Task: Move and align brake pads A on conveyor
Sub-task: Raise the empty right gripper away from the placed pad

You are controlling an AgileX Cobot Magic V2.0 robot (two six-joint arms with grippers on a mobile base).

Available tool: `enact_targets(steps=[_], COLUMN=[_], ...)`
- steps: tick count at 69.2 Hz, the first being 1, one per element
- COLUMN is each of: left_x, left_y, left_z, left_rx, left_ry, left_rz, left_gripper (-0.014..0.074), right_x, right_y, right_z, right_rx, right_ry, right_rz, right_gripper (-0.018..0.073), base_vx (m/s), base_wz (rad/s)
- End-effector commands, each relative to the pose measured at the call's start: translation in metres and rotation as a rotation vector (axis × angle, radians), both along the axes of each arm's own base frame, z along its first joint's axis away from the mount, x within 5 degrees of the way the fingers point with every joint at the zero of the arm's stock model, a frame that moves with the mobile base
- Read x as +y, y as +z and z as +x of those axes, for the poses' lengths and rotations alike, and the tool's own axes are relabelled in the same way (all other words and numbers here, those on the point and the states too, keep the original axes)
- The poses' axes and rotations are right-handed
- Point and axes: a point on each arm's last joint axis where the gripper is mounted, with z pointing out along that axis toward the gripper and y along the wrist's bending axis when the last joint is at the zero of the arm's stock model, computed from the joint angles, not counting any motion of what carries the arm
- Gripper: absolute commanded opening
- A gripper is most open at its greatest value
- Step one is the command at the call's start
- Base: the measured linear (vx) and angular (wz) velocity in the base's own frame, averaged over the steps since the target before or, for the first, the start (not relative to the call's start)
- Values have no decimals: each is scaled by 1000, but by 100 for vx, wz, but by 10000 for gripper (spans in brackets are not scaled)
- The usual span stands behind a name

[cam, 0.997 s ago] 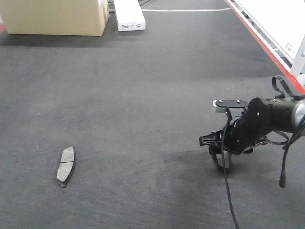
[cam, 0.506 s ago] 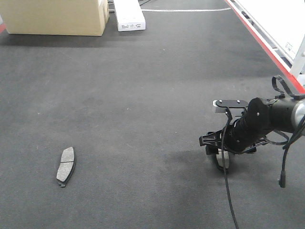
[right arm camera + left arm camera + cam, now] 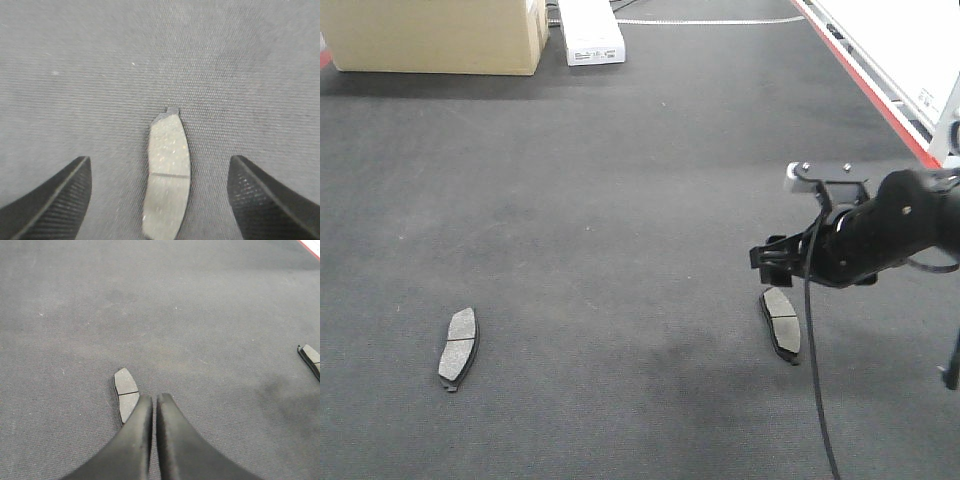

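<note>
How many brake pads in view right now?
2. The left pad lies on the conveyor at its left side, by the shut left tool. The right pad lies at its right side, under the open right tool. More may be out of frame.

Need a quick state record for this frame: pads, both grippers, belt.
pads in view: two, both lying flat on the conveyor, friction face up
left pad: just ahead of the left gripper, not held
right pad: below the right gripper, no contact
left gripper: shut, empty
right gripper: open, empty
pad layout: far apart across the belt, each pointing roughly away from the front camera
far end: cardboard box, white box
belt edge: red edge strip on the right
</note>
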Motion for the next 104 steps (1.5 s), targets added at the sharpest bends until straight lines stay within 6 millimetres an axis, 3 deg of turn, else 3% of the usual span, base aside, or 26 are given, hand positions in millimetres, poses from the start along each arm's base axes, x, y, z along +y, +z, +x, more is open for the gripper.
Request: enact_targets(steps=[1, 33, 55, 61, 72, 86, 104], left_x=[0, 0, 0, 0, 0, 0, 0], left_y=[13, 13, 13, 13, 13, 13, 13], left_z=[2, 2, 2, 2, 2, 2, 2], left_rx=[-85, -85, -85, -85, -85, -85, -85], left_ry=[8, 8, 8, 8, 8, 8, 8], left_rz=[-23, -23, -23, -23, -23, -23, -23], left_gripper=[-6, -6, -6, -6, -6, -6, -6], right_x=[-1, -9, -19, -22, -29, -37, -42], right_y=[36, 102, 145, 147, 129, 120, 120], right_z=[-5, -49, -94, -108, -145, -190, -216], right_rx=[-121, -252, -344, -382, -456, -589, -655], right_ry=[2, 12, 21, 19, 16, 15, 12], right_rz=[17, 33, 13, 22, 35, 53, 65], right_gripper=[547, 546, 526, 523, 522, 522, 515], base_vx=[0, 0, 0, 0, 0, 0, 0], base_wz=[0, 0, 0, 0, 0, 0, 0])
